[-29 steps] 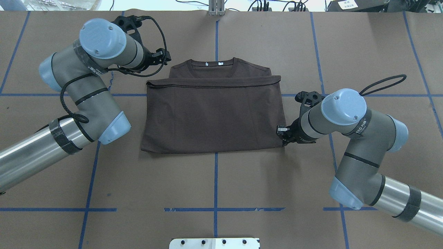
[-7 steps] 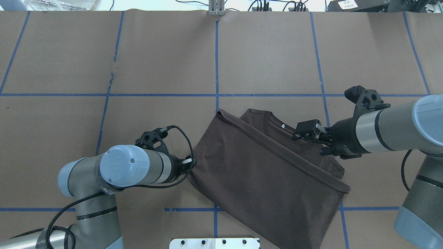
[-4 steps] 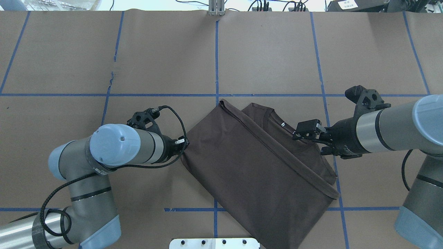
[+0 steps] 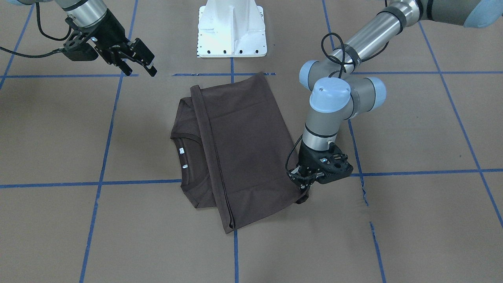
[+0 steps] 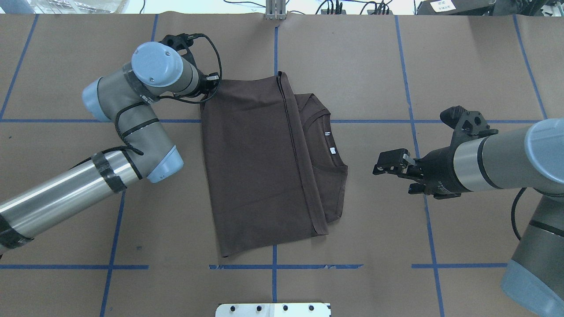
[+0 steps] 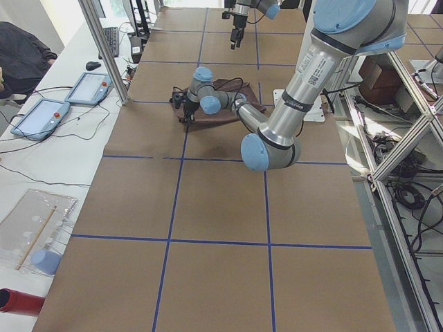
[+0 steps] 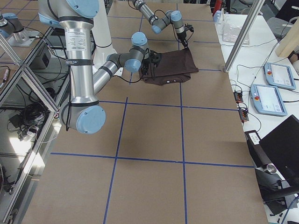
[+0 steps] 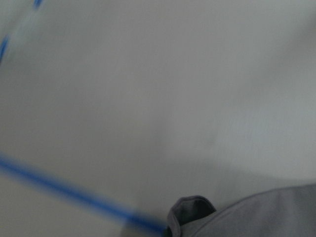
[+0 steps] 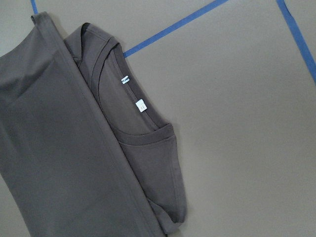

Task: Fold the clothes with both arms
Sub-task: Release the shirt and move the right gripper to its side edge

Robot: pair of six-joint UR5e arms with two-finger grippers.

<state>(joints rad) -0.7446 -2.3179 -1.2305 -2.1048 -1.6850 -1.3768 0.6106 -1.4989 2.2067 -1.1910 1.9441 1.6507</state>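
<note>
The dark brown short-sleeved T-shirt [image 5: 255,167] lies flat near the middle of the brown paper-covered table [image 5: 352,66], across the blue tape lines [image 5: 276,44] that mark it into squares. It is folded into a long rectangle that runs away from my base. The doubled-over body panel lies on my left side, and a straight folded edge runs the length of the garment. Beyond that edge, on my right side, the ribbed round collar [image 5: 324,141] and two small white neck tags [image 9: 140,106] lie uncovered. My black two-finger left claw [image 5: 214,79] is down at the table, right at the T-shirt's far corner on my left, touching the cloth. My left wrist view is a blur with only a scrap of fabric corner at the bottom. The claw is pinching that corner. My black two-finger right claw [image 5: 393,176] hangs above the table just beside the collar side. It is clear of the cloth, with its fingers spread and nothing between them.
</note>
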